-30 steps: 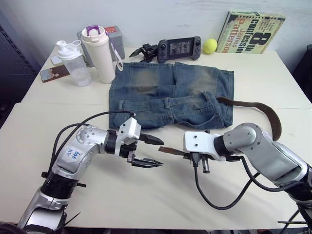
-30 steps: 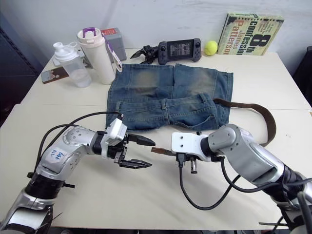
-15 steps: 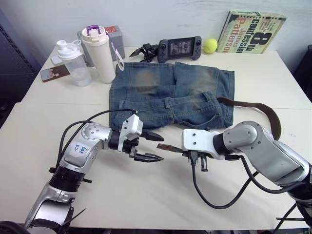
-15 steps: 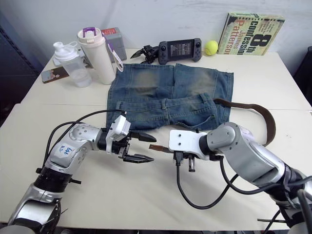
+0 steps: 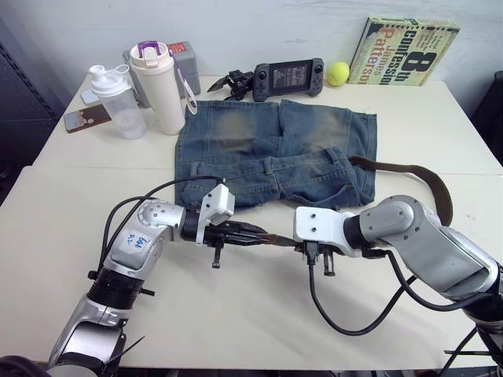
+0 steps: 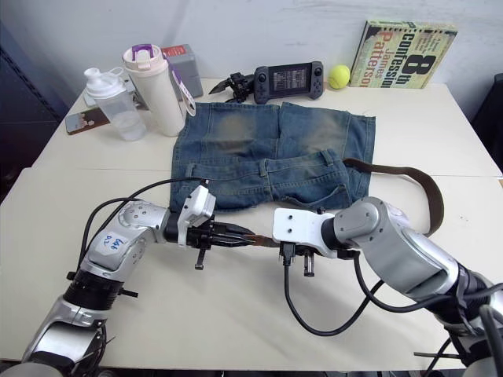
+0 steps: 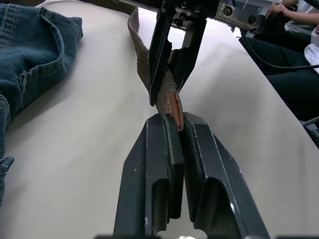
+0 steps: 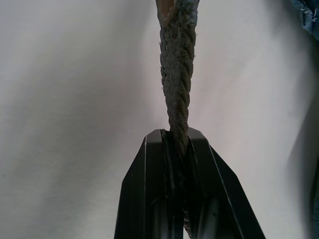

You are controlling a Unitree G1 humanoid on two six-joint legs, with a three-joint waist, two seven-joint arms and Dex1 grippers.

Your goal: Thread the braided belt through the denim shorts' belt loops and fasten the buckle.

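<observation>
Both hands, left and right, clamp the braided belt (tan tip, seemingly).

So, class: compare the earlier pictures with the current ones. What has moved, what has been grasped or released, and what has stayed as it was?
The left gripper, open a second ago, moved toward the robot's right and closed on the tan tip of the braided belt. The right gripper stayed clamped on the belt just behind the tip. The denim shorts, the bottles and the book did not move.
</observation>
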